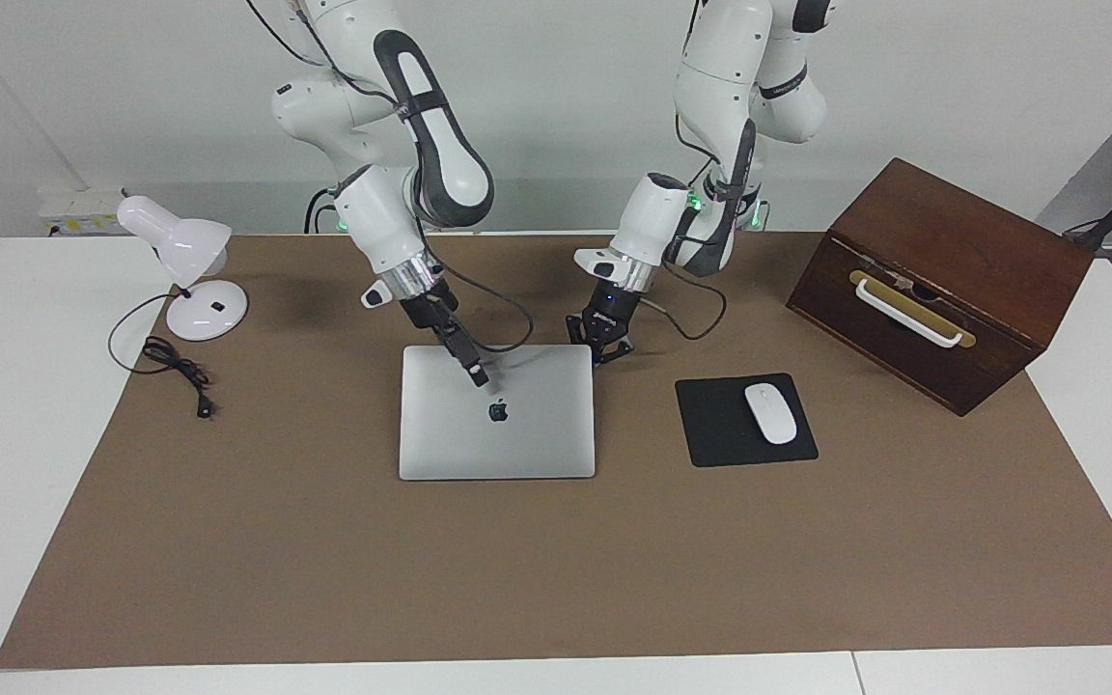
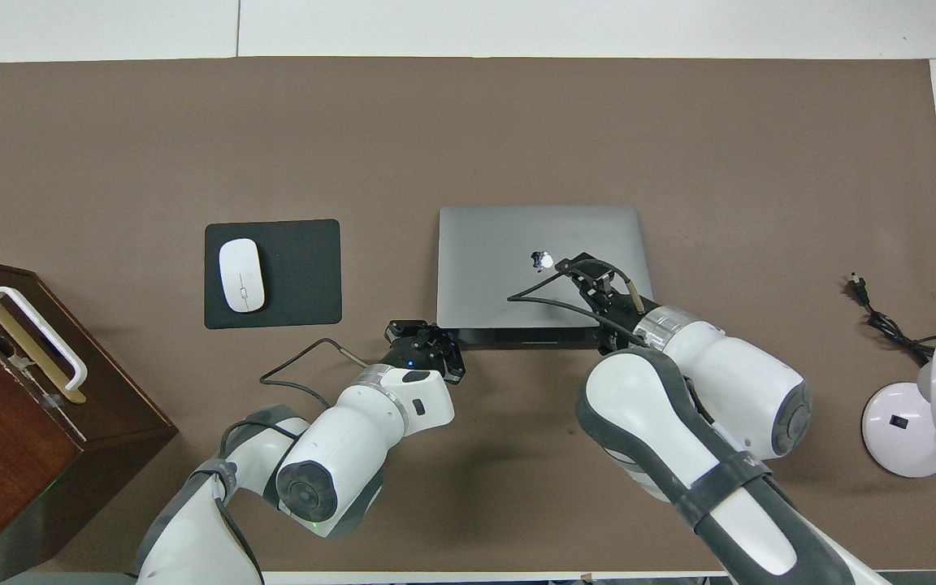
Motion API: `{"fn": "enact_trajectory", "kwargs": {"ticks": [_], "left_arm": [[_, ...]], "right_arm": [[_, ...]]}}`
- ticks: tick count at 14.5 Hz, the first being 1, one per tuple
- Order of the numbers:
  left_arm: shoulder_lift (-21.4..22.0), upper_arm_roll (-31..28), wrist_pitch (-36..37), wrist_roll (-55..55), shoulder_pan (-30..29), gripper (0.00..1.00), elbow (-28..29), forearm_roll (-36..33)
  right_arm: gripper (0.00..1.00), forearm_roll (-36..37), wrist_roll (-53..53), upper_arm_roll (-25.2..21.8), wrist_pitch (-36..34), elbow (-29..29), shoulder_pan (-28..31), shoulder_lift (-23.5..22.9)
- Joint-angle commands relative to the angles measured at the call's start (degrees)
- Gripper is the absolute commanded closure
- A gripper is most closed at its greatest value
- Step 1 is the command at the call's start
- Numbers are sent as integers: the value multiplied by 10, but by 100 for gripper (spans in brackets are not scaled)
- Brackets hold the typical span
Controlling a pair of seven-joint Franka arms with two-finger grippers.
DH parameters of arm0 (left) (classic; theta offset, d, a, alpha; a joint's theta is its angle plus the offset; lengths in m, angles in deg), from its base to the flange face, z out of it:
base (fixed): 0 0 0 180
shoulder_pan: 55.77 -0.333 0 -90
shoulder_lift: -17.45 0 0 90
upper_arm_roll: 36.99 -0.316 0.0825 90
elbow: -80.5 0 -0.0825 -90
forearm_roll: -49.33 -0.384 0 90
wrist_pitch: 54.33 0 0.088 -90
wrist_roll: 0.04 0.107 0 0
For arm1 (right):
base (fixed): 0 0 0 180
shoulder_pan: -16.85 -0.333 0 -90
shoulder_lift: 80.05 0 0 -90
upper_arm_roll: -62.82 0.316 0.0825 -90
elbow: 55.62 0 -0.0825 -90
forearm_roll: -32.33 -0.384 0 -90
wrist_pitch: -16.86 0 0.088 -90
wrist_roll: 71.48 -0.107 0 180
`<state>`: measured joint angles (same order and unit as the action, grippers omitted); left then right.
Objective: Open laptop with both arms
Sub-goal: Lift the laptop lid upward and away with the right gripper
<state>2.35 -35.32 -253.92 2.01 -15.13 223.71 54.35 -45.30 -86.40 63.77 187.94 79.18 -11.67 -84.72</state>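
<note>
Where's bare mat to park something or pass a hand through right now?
Free: the wide strip of brown mat farther from the robots than the laptop and mouse pad. Crowded: the laptop's near edge, with the right gripper over the lid and the left gripper at its corner.

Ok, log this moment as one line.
thin silver-grey laptop: edge nearest robots lifting | left gripper: shut, at its corner | right gripper: under lid

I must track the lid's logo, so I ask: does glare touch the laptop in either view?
Overhead view: the apple logo on the thin silver-grey rectangular laptop shines white with glare. Facing view: the same logo is dark, the lid evenly lit, and soft shadows lie on the brown table mat.
</note>
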Motion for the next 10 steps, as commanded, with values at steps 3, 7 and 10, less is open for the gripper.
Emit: {"fn": "enact_trajectory", "kwargs": {"ticks": [3, 7, 10], "left_arm": [[-17, -4, -10, 14, 14, 100, -6, 17], [-17, -4, -10, 14, 14, 100, -6, 17], [-17, -4, -10, 13, 14, 100, -6, 17]], "right_arm": [[5, -18, 35, 4, 10, -80, 12, -39], [5, -17, 54, 3, 10, -130, 17, -61], [5, -17, 74, 2, 9, -163, 30, -79]]}}
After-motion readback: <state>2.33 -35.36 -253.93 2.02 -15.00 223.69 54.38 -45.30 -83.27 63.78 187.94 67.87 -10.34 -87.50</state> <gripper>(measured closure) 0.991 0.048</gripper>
